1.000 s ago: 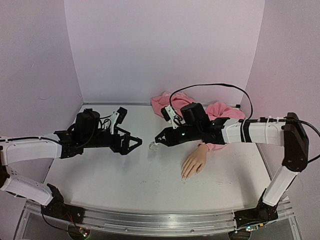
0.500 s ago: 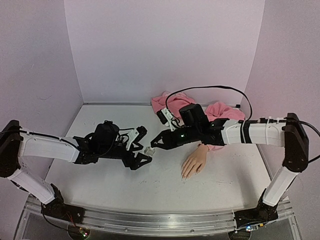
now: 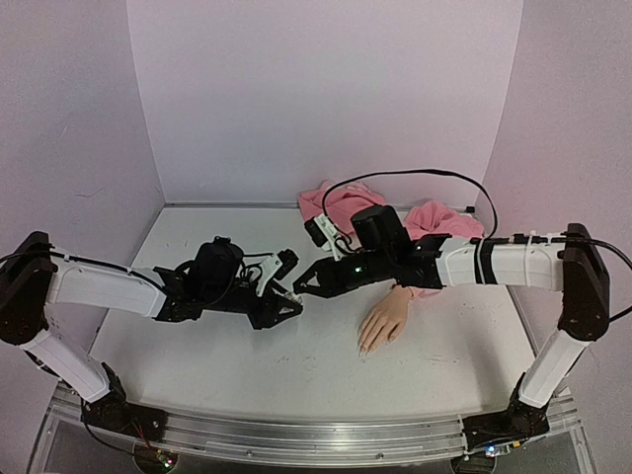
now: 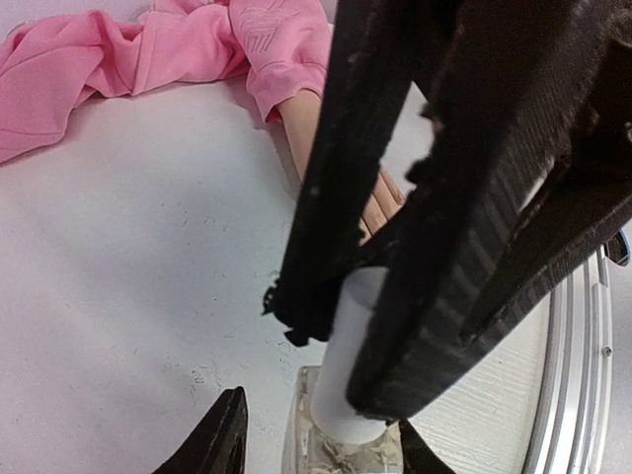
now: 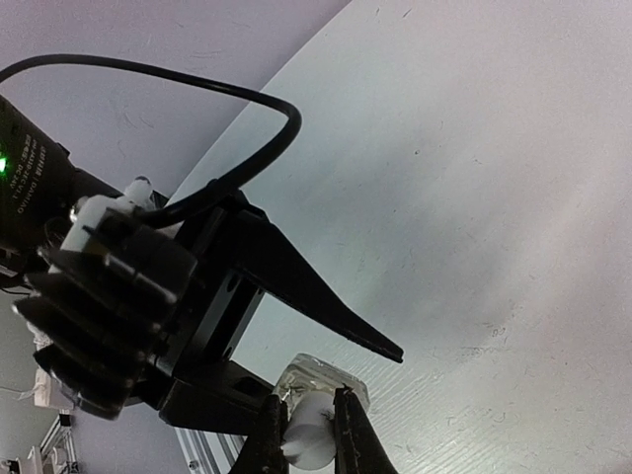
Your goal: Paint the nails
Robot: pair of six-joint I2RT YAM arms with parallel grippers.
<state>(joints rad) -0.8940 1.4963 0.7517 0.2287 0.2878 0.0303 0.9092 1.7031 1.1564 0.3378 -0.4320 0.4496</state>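
1. At the right claw: shut tight on the white cap of the tiny clear bottle, likely so as to twist the brush free.
2. At the left claw: jaws either side of the glass body, up above the surface, apparently to brace it. Clamped or not? Impossible to tell.
3. Both meeting near the mannequin hand, presumably to keep the brush's trip short.
4. Over to the nails: at the fingertips of that beige hand, lying flat and pointing toward the near edge, apart from both claws.
5. Small and pale, with no colour showing from here. Too tiny to judge further. Pink hoodie sleeve bunched behind the wrist.
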